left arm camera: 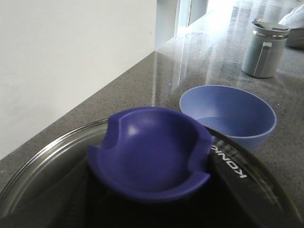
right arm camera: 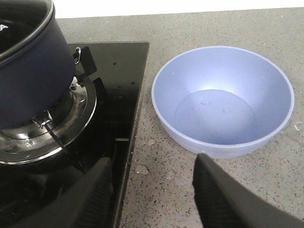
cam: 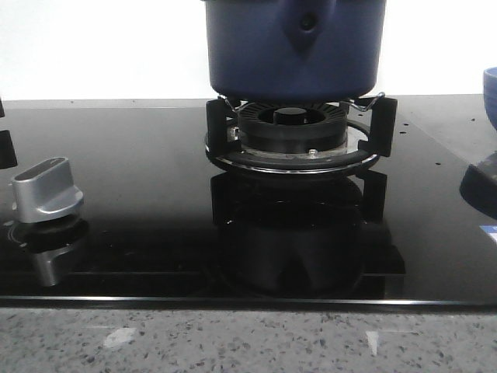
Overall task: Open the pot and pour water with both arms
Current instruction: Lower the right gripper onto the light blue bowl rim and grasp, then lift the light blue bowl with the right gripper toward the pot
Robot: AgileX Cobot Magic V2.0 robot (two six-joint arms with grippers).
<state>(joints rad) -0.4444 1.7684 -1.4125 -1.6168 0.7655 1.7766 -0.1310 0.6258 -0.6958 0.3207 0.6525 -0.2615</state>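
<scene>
1. Pot (cam: 295, 47), dark navy with straight sides, sits on the gas burner (cam: 293, 132) at the far middle of the black glass cooktop (cam: 140, 202); its tapered handle mount with a dark rivet hole faces the near side.
2. At the near left of the cooktop stands a silver control knob (cam: 48, 186), well apart from the burner.
3. Seen from the left wrist camera, a glass lid (left arm camera: 42, 166) with a metal rim fills the close view, and a deep-blue scooped knob (left arm camera: 149, 154) sits at its centre. The left gripper's two dark fingers show low in the view, one on each side of the knob, but I cannot tell whether it holds anything.
4. Right of the cooktop, on the speckled grey counter (right arm camera: 228, 28), rests a light-blue bowl (right arm camera: 222, 99), near the pot but not touching it.
5. Right gripper (right arm camera: 156, 190) hovers over the counter on the near side of the bowl, at the cooktop's right edge, its two dark fingers (right arm camera: 218, 194) spread wide with nothing between them.
6. Far right on the counter stands a grey lidded cup (left arm camera: 263, 47).
</scene>
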